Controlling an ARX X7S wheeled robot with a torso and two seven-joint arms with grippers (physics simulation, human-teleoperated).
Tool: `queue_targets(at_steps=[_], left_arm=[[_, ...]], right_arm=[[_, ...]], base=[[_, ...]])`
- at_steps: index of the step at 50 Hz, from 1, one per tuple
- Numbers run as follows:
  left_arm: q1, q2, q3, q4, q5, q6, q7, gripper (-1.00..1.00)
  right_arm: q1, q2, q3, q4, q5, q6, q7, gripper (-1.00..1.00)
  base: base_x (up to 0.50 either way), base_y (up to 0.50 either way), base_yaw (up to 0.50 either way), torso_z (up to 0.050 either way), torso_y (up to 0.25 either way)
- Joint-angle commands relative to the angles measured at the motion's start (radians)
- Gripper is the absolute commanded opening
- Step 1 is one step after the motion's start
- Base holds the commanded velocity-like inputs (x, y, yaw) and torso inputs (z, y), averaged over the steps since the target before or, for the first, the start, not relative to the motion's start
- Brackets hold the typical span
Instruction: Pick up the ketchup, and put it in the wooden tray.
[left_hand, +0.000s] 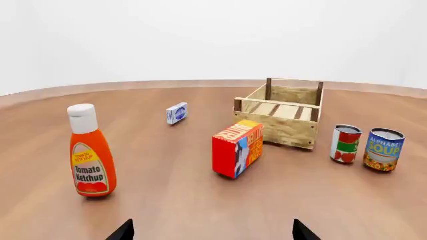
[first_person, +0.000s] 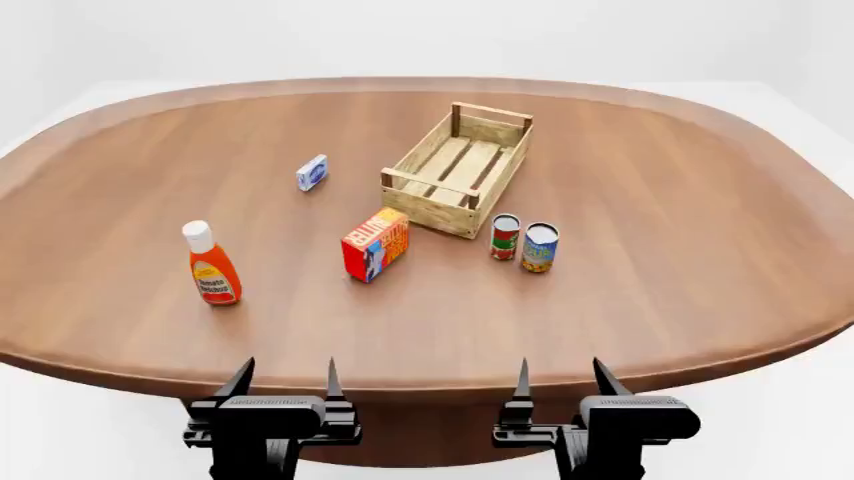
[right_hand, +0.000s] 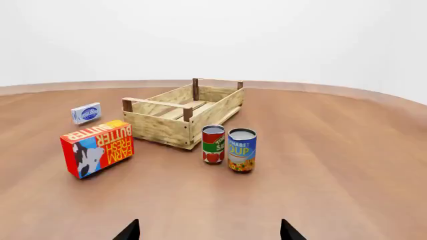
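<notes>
One ketchup (first_person: 211, 265) bottle, upright on the round wooden table (first_person: 694, 230) at the robot's left, white cap up, touched by nothing. One wooden tray (first_person: 458, 170) farther back near the middle, holding nothing, well apart from the bottle. One butter box (first_person: 375, 244) standing between the two, just before the tray's near corner. Two cans side by side to the right of that box: one red-labelled tomato can (first_person: 505, 237) and one blue-labelled soup can (first_person: 539, 247), nearly touching each other, near the tray's front end. One small blue-and-white box (first_person: 311, 172) lying alone to the left of the tray. Two grippers, both low at the near table edge: left gripper (first_person: 284, 381) with fingers spread wide and gripping nothing, right gripper (first_person: 559, 379) likewise spread wide and bare. Six loose things on the table in all.
</notes>
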Motion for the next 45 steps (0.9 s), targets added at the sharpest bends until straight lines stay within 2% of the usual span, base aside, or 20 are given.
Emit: queue_targets(at_steps=[1,14,45], left_arm=[[0.0,-0.018,0.019,0.0,-0.019,0.0,-0.011,1.0],[-0.017,-0.056,0.056,-0.033,-0.041,0.018,-0.044,1.0],[-0.084,-0.098,0.089,-0.018,-0.075,-0.02,-0.099,1.0]], right_arm=[[0.005,0.015,-0.02,0.003,0.015,0.002,0.021,1.0],[0.049,0.056,-0.078,0.016,0.001,0.013,0.08,1.0],[0.098,0.109,-0.124,0.021,0.031,0.064,0.109,1.0]], base=[[0.0,0.0,0.0,0.0,0.0],[0.0,-0.03,0.0,0.0,0.0],[0.0,-0.5,0.0,0.0,0.0]])
